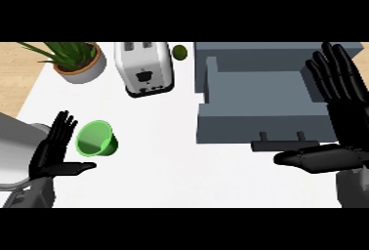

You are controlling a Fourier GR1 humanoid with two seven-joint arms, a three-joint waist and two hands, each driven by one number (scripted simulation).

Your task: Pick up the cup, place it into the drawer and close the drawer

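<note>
Both hands are spreading wide and holding nothing: left hand [52, 151] just beside the green cup [96, 138], right hand [338, 117] overlapping the open drawer [259, 105].

The cup [97, 138] is a plain bright green one with no handle, and it sits on the white counter [166, 171] at my left, just beside the fingertips of my left hand [52, 154], its wide mouth turned up toward me so I see down its inside. The drawer [252, 90] is a grey-blue box standing pulled out at my right, well apart from the cup, its open tray showing from above. Its flat front faces me with a dark bar handle [284, 142], and my right hand [344, 112] covers its right side.
</note>
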